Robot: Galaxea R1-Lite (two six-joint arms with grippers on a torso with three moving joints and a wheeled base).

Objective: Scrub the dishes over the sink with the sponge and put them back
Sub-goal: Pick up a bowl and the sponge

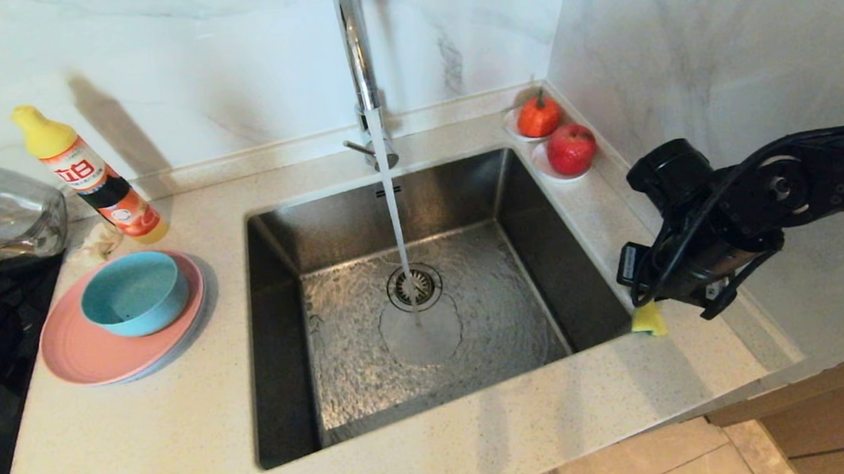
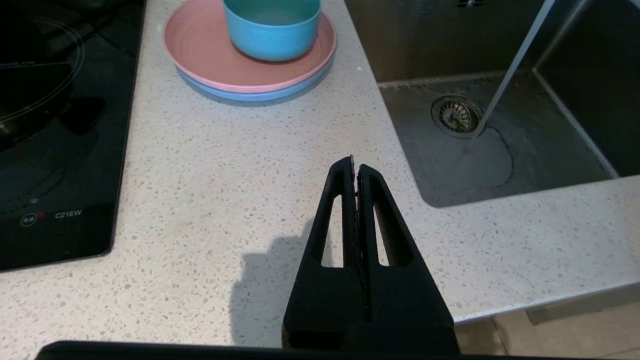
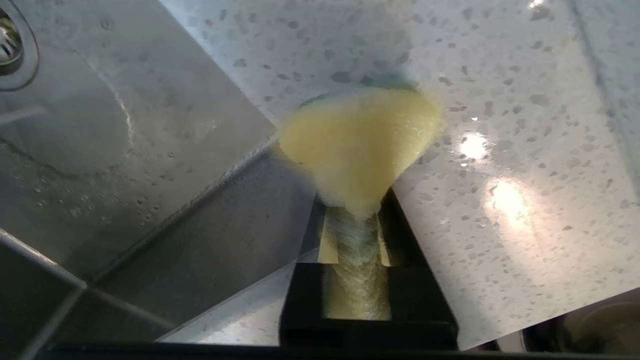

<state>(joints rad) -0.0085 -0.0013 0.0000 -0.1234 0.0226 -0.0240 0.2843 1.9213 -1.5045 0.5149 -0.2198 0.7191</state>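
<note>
Sitting at the left of the head view: one teal bowl (image 1: 134, 293) nesting on one pink plate (image 1: 80, 347), itself stacking on one grey-blue plate (image 1: 201, 315). One sink (image 1: 279, 338) is filling the centre, water running from one faucet (image 1: 356, 54). One right gripper (image 1: 650, 309), jaws clenching one yellow sponge (image 1: 648, 319), is hovering at the sink's right rim. One left gripper (image 2: 355, 165), jaws pressing together empty, is hanging over the surface (image 1: 166, 430). Two red fruits (image 1: 570, 148) are resting upper right.
</note>
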